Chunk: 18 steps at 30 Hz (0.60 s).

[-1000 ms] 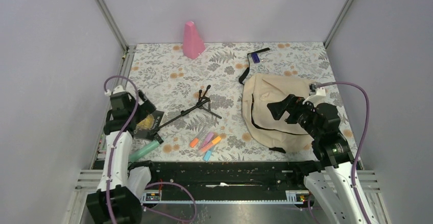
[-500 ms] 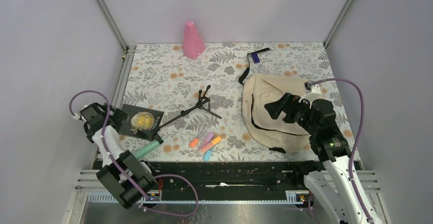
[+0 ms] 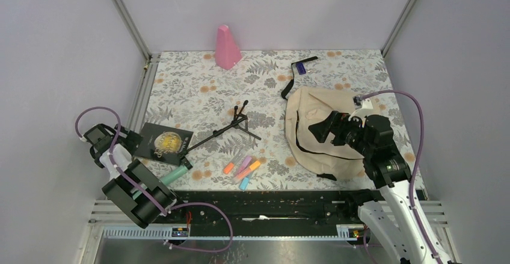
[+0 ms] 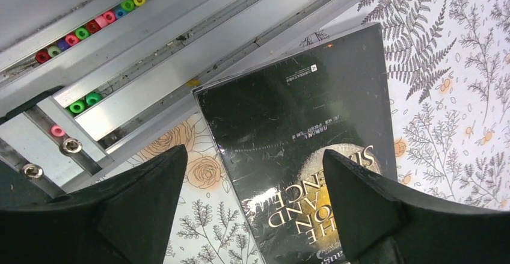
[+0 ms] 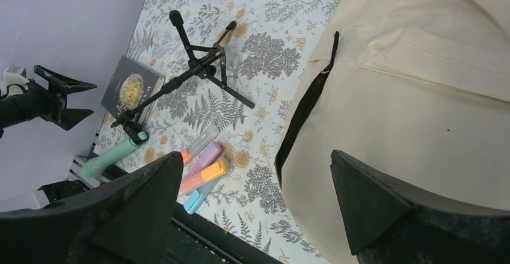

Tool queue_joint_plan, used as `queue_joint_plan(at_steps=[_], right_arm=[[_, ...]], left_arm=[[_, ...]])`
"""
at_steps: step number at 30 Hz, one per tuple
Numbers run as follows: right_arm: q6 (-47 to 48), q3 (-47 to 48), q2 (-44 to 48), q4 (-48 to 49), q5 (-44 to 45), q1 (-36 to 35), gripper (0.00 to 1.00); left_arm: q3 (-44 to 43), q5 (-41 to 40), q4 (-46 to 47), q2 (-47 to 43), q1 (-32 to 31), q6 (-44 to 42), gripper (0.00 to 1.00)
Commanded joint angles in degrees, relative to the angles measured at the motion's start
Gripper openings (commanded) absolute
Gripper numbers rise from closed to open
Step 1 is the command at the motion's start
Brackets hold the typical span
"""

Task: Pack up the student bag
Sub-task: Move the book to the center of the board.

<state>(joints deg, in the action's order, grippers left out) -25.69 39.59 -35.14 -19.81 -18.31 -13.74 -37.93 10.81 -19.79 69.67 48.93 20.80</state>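
the student bag [image 3: 310, 122] lies on the right of the counter [image 3: 198, 83]. the right tool [image 5: 255, 154] hangs wide open over it. the left tool [image 4: 254, 153] is open too, over a black book [image 4: 301, 125].

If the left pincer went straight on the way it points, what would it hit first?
Most likely the black book, lying flat just ahead of the left pincer, in line with its open jaws; depth is unclear.
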Motion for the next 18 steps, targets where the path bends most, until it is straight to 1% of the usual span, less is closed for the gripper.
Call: queue_joint_plan(at_steps=[1,4,6,9,12,16,18], right_arm=[[1.91,1.85,-0.23,2.17,-2.54,-0.25,1.0],[1.77,1.6,0.3,2.21,-2.77,-0.24,1.0],[1.51,1.14,0.48,2.5,-2.71,-0.24,1.0],[0.86,0.36,0.22,3.04,-2.98,-0.29,1.0],[-0.15,0.22,-0.17,3.51,-3.92,-0.24,1.0],[-0.61,0.49,-0.03,3.62,-4.65,-0.26,1.0],[-0.6,0.67,-0.03,3.61,-4.55,-0.27,1.0]], left_arm=[[-2.13,2.63,3.89,1.17,0.3,-2.58,0.81],[-2.53,2.97,3.21,3.25,0.21,-2.0,0.74],[-2.54,3.68,3.19,3.87,-0.6,-1.74,0.73],[-2.49,2.58,2.78,4.4,-2.97,-1.49,0.75],[-3.26,0.96,1.26,6.16,-4.88,-1.4,0.79],[-3.82,0.81,0.5,8.31,-6.59,-1.4,0.8],[-4.68,-0.67,-1.3,9.39,-8.1,-1.48,0.79]])
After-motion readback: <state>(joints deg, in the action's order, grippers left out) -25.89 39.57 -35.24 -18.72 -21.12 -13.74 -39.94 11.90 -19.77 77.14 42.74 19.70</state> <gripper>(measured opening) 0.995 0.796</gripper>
